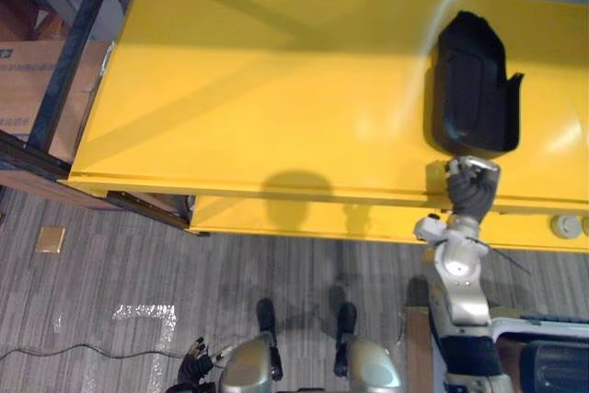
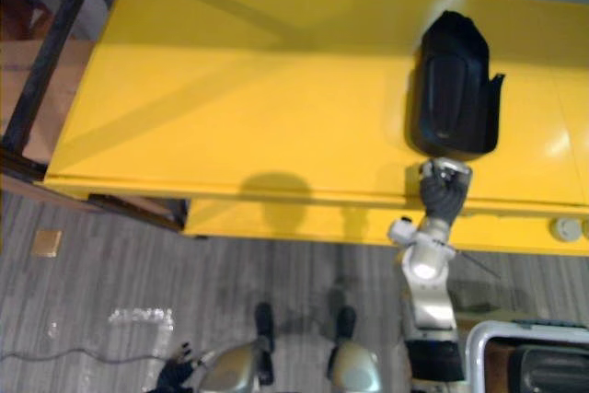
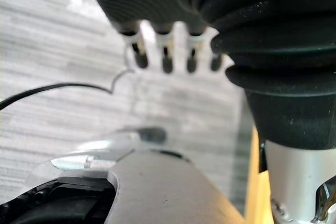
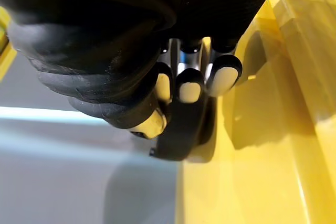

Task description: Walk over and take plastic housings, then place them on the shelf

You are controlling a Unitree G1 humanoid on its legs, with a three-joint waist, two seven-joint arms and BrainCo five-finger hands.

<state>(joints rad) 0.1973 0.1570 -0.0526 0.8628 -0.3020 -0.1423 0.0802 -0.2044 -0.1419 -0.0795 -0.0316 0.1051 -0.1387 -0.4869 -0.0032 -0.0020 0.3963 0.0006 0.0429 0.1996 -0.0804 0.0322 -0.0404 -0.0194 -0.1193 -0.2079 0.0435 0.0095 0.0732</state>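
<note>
Right robot hand (image 1: 472, 183) is closed, empty, against near end of black housing (image 1: 469, 80) lying on shelf (image 1: 276, 89) nr front edge; left robot hand (image 3: 166, 59) hanging slack, empty.

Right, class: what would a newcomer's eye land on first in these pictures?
The broad yellow shelf stands out first, with one black plastic housing lying on its right side. The right robot hand is at the shelf's front edge, right by the housing's near end. The left robot hand hangs open, low over the grey floor.
</note>
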